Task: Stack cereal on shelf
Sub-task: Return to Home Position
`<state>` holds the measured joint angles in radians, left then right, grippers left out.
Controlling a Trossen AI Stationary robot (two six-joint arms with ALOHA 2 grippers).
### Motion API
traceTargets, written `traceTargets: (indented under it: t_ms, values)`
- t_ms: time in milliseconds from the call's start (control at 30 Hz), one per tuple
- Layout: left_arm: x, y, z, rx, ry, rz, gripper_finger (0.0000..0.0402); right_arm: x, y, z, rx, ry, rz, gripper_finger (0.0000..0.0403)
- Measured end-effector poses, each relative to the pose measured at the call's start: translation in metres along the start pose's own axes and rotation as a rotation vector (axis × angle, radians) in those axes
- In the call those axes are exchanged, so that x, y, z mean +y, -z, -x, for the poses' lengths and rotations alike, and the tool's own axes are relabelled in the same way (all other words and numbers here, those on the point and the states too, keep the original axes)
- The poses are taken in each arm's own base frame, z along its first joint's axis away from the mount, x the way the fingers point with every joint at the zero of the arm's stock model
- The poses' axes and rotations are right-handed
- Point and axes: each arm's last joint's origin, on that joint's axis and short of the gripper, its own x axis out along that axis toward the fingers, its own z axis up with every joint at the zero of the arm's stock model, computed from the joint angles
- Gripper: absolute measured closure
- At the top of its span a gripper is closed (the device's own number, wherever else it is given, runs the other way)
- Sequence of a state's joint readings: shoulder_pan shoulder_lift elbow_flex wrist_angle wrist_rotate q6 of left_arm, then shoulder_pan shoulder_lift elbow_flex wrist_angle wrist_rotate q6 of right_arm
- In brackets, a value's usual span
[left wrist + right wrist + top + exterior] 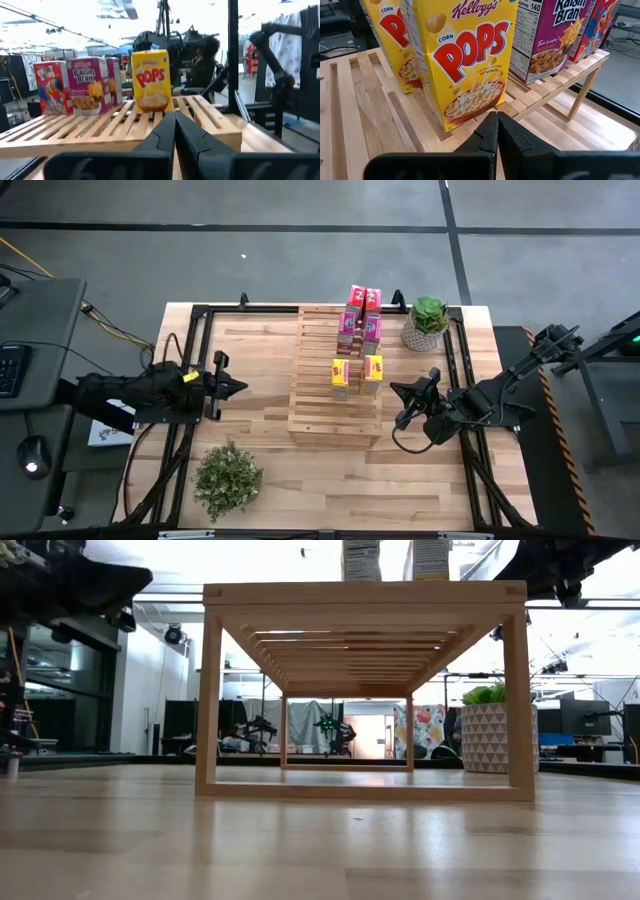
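All the cereal stands upright on the slatted top of the shelf (330, 415), which sits in the middle of the surface (260, 345). The boxes are grouped by kind, probably so that like goes with like and the fronts line up. Two yellow boxes (341, 372) stand side by side, just apart, about halfway along the shelf. The pink boxes (371, 330) cluster toward its far end in close pairs. I count four of them from above, though a fifth could be tucked in among them. No box lies on the surface, so the stocking looks finished. That would explain why both arms are off the shelf. The left end effector (238, 388) is over the surface well to the shelf's left, pointing at it. Its fingers are pressed together and it holds nothing. The right end effector (400, 391) is just beside the shelf's right edge near the yellow pair, likewise closed up and empty-handed. Two plants flank the work: a potted plant (428, 320) at the far right corner and a bushy plant (228, 475) near the front left.
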<state>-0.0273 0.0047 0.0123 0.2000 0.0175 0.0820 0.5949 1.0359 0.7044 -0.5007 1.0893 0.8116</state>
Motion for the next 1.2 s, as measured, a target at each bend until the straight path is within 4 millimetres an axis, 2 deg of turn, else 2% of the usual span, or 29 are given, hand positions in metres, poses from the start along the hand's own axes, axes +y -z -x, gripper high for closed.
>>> traceTargets:
  t_ms: [167, 333, 533, 767, 867, 1033, 1200]
  values:
    - [-0.001, 0.011, -0.001, 0.107, 0.016, 0.011, 0.0401, 0.000, 0.000, 0.000, -0.001, -0.001, 0.002, 0.0403]
    - [-0.002, 0.013, -0.002, 0.129, 0.041, 0.038, 0.0401, 0.000, 0.000, 0.000, -0.001, -0.002, 0.004, 0.0403]
    - [0.001, 0.012, -0.002, 0.130, -0.049, 0.046, 0.0401, 0.002, 0.002, 0.000, 0.073, -0.070, 0.005, 0.0403]
    - [0.001, 0.013, -0.002, 0.135, -0.058, 0.044, 0.0401, 0.003, 0.003, 0.000, 0.103, -0.102, 0.006, 0.0403]
    - [0.001, 0.013, -0.002, 0.137, -0.058, 0.044, 0.0401, 0.002, 0.002, 0.000, 0.076, -0.079, 0.021, 0.0403]
    - [0.001, 0.013, -0.002, 0.137, -0.059, 0.050, 0.0401, 0.001, -0.005, 0.000, -0.084, 0.053, -0.002, 0.0403]
    - [0.001, 0.013, -0.002, 0.137, -0.059, 0.050, 0.0401, -0.010, -0.006, 0.005, -0.045, 0.044, 0.106, 0.0403]
